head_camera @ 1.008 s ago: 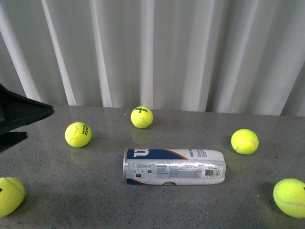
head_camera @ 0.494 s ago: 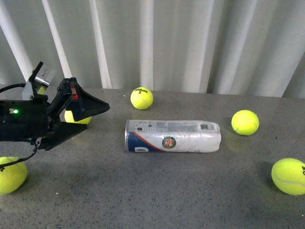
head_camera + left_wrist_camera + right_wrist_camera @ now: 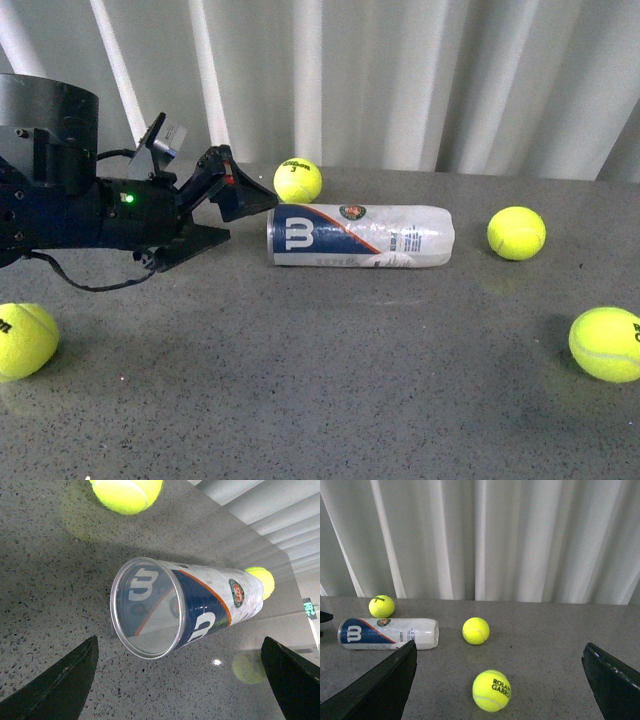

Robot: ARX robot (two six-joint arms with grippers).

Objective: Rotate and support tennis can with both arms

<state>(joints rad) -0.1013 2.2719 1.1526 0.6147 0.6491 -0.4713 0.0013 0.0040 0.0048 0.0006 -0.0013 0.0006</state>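
Note:
The tennis can (image 3: 360, 237) lies on its side on the grey table, navy label with the white W facing me. My left gripper (image 3: 250, 218) is open, its fingertips at the can's left end, one just touching the rim as far as I can tell. In the left wrist view the can's round end (image 3: 145, 607) faces the camera, ahead of the open left gripper (image 3: 179, 650). My right gripper (image 3: 499, 645) is open and empty, well to the right of the can (image 3: 387, 633); it is out of the front view.
Yellow-green tennis balls lie around the can: one behind its left end (image 3: 298, 180), one to the right (image 3: 516, 233), one at front right (image 3: 605, 343), one at front left (image 3: 22, 340). A ball (image 3: 491, 690) lies on the table ahead of the right fingers. White curtain behind the table.
My left arm has come in from the left up to the can's left end. The can has rolled away from me, its label turning from barcode to emblem to W logo.

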